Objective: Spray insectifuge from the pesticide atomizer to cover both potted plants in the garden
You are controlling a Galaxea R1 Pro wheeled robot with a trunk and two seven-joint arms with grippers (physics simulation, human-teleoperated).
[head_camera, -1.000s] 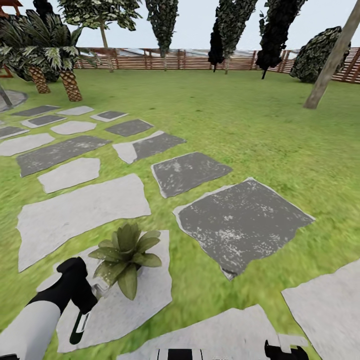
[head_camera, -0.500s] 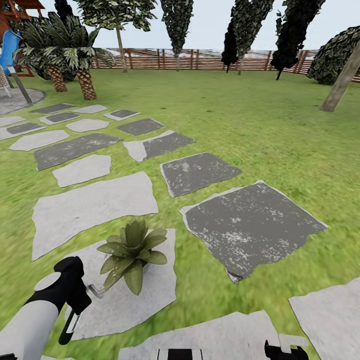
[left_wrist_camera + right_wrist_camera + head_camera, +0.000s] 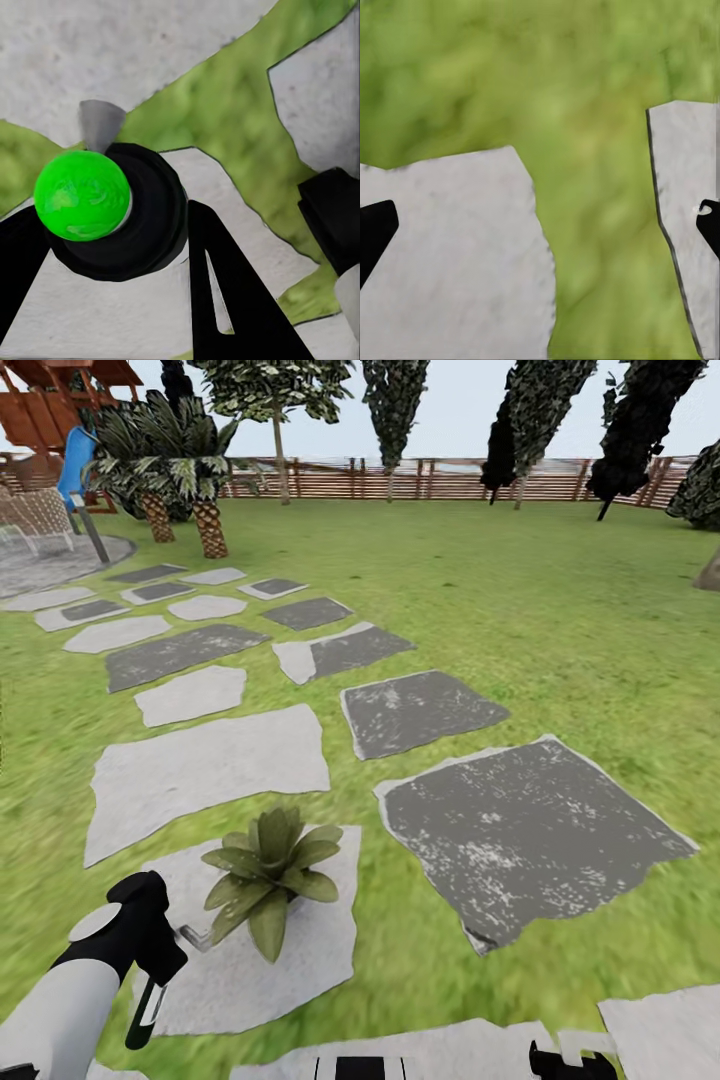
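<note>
One potted plant, a low rosette of pointed green leaves, stands on a pale stepping stone in the garden lawn; the leaves hide its pot. My left gripper hangs just left of it, shut on the pesticide atomizer, a dark round bottle. The left wrist view shows a bright green cap on the bottle. Its pale grey nozzle points toward the plant's base. In the right wrist view, my right gripper is open wide over grass and pale stone, holding nothing.
Grey and pale stepping stones run from near me to the far left. Palms and a wooden playset with a blue slide stand at the back left. A brown slat fence closes the lawn behind tall trees.
The whole picture has shifted right, so the camera has turned left and the playset has come further into view. My left gripper still holds the atomizer beside the plant.
</note>
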